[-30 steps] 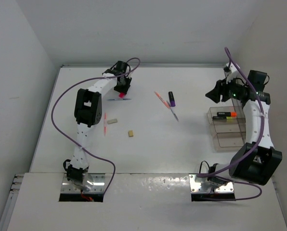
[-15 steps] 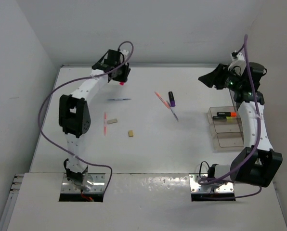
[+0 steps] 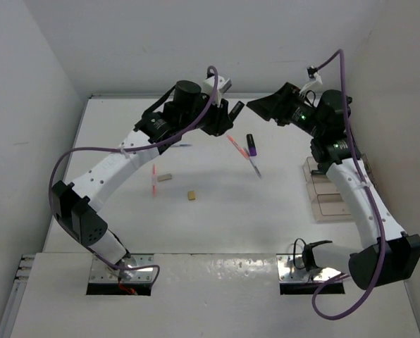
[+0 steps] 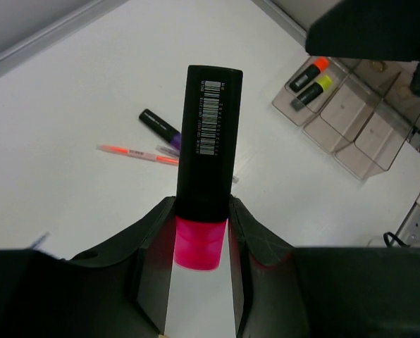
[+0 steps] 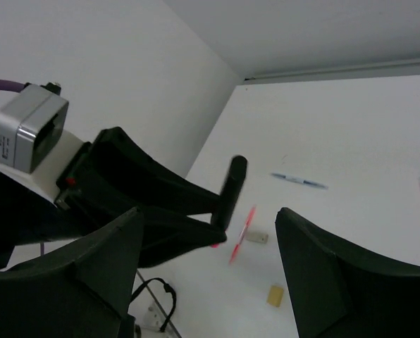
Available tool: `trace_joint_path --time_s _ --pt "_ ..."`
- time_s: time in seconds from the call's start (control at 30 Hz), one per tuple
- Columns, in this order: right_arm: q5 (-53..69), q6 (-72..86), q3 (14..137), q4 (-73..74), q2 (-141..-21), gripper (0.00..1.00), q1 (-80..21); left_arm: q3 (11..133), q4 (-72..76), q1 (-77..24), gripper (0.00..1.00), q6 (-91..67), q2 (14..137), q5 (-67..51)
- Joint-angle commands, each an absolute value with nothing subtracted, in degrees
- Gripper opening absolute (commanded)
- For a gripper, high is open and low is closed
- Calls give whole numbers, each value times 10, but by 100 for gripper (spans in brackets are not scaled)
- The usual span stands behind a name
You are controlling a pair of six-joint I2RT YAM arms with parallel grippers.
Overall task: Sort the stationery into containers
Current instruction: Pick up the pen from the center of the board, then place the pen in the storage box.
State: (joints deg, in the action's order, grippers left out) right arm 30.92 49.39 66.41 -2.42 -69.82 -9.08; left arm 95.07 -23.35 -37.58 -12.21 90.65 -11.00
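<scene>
My left gripper (image 3: pixel 230 113) is shut on a pink-ended black highlighter (image 4: pixel 208 134) and holds it in the air above the far middle of the table. My right gripper (image 3: pixel 261 105) is open and empty, facing the left one at close range; the highlighter shows between its fingers in the right wrist view (image 5: pixel 228 189). On the table lie a purple highlighter (image 3: pixel 251 145), a pink pen (image 3: pixel 236 145), a thin pen (image 3: pixel 255 166), another pink pen (image 3: pixel 153 181), a grey eraser (image 3: pixel 165 177) and a tan eraser (image 3: pixel 192 196). The clear containers (image 3: pixel 335 204) stand at the right; one holds an orange (image 4: pixel 309 73) and a yellow highlighter (image 4: pixel 311 93).
A blue pen (image 5: pixel 298 181) lies at the far left, partly under the left arm in the top view. White walls close the table at the back and both sides. The right arm crosses over the containers' far end.
My left arm has swung from the far left to the middle, carrying the pink highlighter up off the table. My right gripper has moved left from above the containers toward it.
</scene>
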Motion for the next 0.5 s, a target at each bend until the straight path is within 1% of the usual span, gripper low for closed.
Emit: trace_joint_path --time_s 0.0,0.33,0.47 --pt "243 483 689 -32 -704 74 -119 948 -229 -395 13 -106 886 -108" --pt "196 464 693 -4 -731 73 -155 956 -229 -413 12 -105 892 -108" --pt "192 470 687 -4 -737 67 -156 962 -229 -416 12 -110 897 -112"
